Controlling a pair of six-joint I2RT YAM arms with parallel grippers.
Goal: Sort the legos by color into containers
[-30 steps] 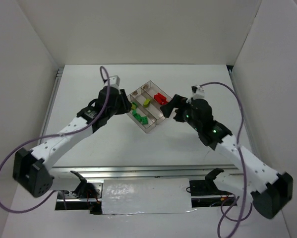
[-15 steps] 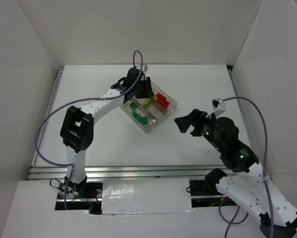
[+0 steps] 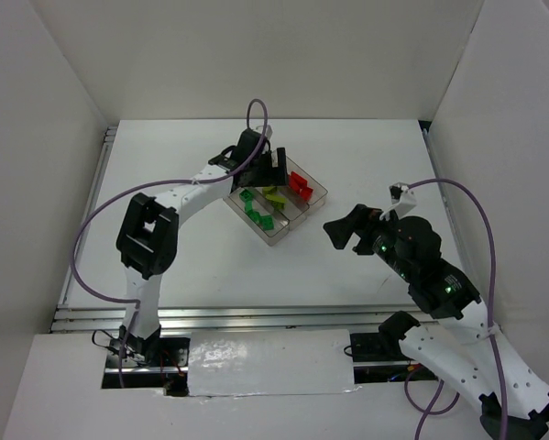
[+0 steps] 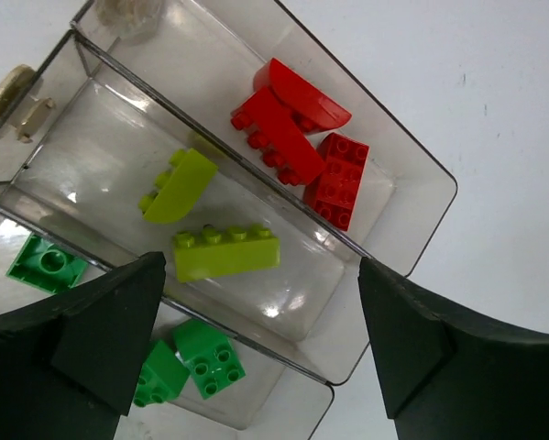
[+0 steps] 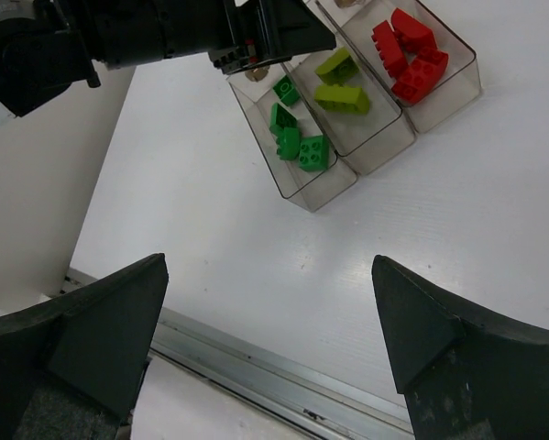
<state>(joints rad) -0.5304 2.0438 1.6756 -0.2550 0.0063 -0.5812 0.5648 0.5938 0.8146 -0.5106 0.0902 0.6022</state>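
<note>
The clear brownish tray (image 3: 284,236) lies slantwise mid-table, and its three long containers hold the legos by color. In the left wrist view, red legos (image 4: 290,139) fill the far compartment. Two yellow-green bricks (image 4: 225,253) lie in the middle one, and dark green bricks (image 4: 210,358) in the near one. My left gripper (image 4: 261,275) hovers open just above the tray (image 4: 395,229) with nothing between its fingers (image 4: 104,335). My right gripper (image 3: 340,227) hangs open and empty to the tray's right, well above the table. From there I see the red (image 5: 407,50), yellow-green (image 5: 343,97) and green legos (image 5: 298,144).
White walls close in the table on three sides. A metal rail (image 5: 283,390) runs along the near edge. The left arm's black wrist (image 5: 164,37) reaches over the tray's far end. Small round brass-colored discs sit on the containers' end walls.
The left arm has swung over the tray's far end and its jaws have opened. The right gripper has drawn back from the tray toward the near right.
</note>
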